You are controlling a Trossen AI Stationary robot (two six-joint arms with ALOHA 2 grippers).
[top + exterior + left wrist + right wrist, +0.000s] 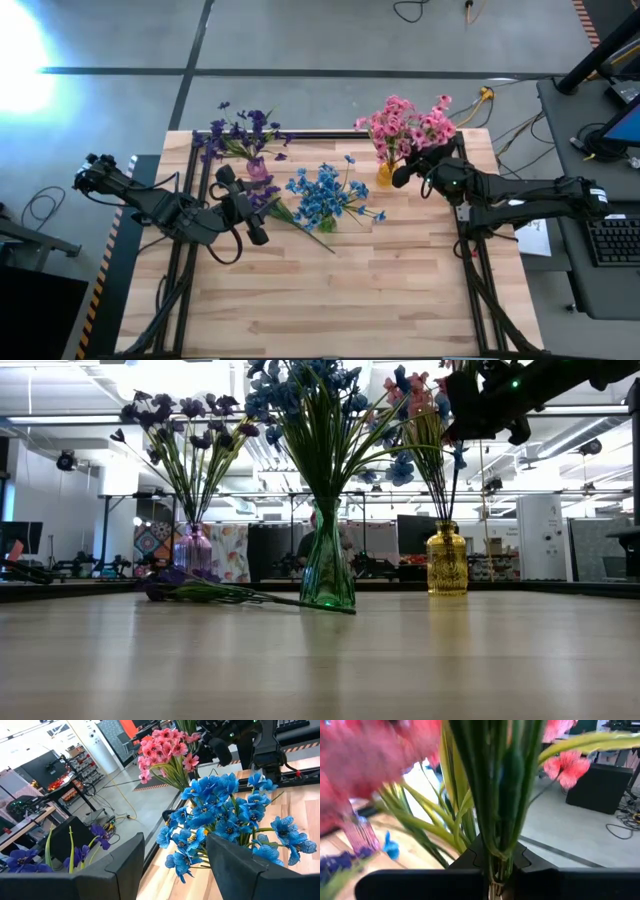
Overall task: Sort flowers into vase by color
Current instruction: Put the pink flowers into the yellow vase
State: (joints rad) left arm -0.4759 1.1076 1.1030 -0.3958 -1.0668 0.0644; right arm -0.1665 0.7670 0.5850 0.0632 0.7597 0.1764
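A: On the near stretch of the table [330, 300], nothing but bare planks. First thing in is one purple sprig [215, 592] lying flat, blossoms left, stem tip touching the foot of the green vase [327, 575].

B: Unsorted one, I'd guess. Left arm on it?

A: Left gripper [252, 212] is above it, fingers half open, holding nothing. Looks set to go down for that stem.

B: Vases?

A: Three, spread across the back half. Green one mid-table holds the blue flowers [325, 195]. Behind, at the far edge: purple vase [193, 552] on the left with the purple flowers [240, 132], amber vase [447, 559] on the right with the pink flowers [405, 125].

B: Right arm?

A: Right gripper [496, 860] is up by the amber vase, fingers narrowed onto a bunch of green stems [495, 790] under pink blossoms. My read: it's seating them in that vase.

B: Any labels?

A: No readable writing or brand on anything.
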